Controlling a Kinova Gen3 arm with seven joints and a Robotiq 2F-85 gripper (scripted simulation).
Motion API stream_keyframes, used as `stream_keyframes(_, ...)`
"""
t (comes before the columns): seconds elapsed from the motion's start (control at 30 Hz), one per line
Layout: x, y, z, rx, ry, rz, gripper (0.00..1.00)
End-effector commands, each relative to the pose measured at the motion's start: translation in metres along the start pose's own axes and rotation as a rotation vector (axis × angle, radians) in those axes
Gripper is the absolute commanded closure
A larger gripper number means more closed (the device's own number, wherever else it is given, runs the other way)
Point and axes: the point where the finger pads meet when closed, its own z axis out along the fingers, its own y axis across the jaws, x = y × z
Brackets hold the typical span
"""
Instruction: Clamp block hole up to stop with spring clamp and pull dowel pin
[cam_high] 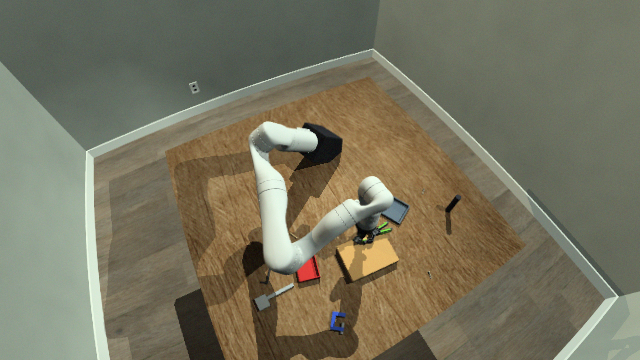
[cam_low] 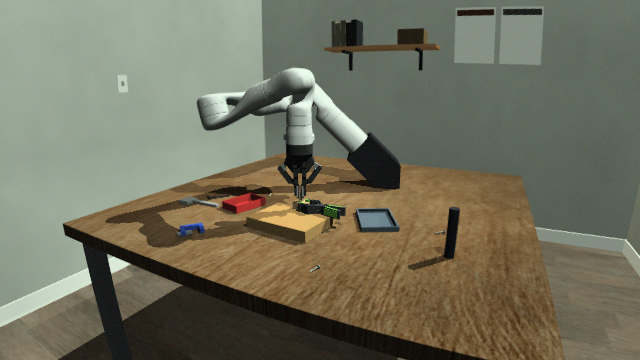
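The tan bench board (cam_high: 367,258) lies mid-table; it also shows in the exterior view (cam_low: 287,221). The spring clamp (cam_low: 320,207), black with green handles, sits at the board's far edge, also seen from above (cam_high: 375,232). My gripper (cam_low: 300,195) points straight down just above the clamp's jaws, with its fingers closed to a narrow gap. It appears shut on the thin dowel pin, which is too small to make out. The small wooden block and the stop are hidden under the gripper and clamp. From above, the gripper (cam_high: 364,239) sits at the board's far edge.
A red tray (cam_low: 244,202) and a hammer (cam_low: 199,202) lie left of the board. A blue clamp (cam_low: 191,229) lies front left. A blue-grey tray (cam_low: 377,220) lies right of the board. A black cylinder (cam_low: 452,232) stands further right. A loose screw (cam_low: 314,268) lies in front.
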Motion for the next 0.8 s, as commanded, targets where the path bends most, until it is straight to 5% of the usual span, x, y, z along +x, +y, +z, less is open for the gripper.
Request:
stream_keyframes(0.0,-0.0008,0.0004,-0.0015,0.000,-0.003,0.030,0.90)
stream_keyframes(0.77,-0.0008,0.0004,-0.0017,-0.001,-0.003,0.213,0.90)
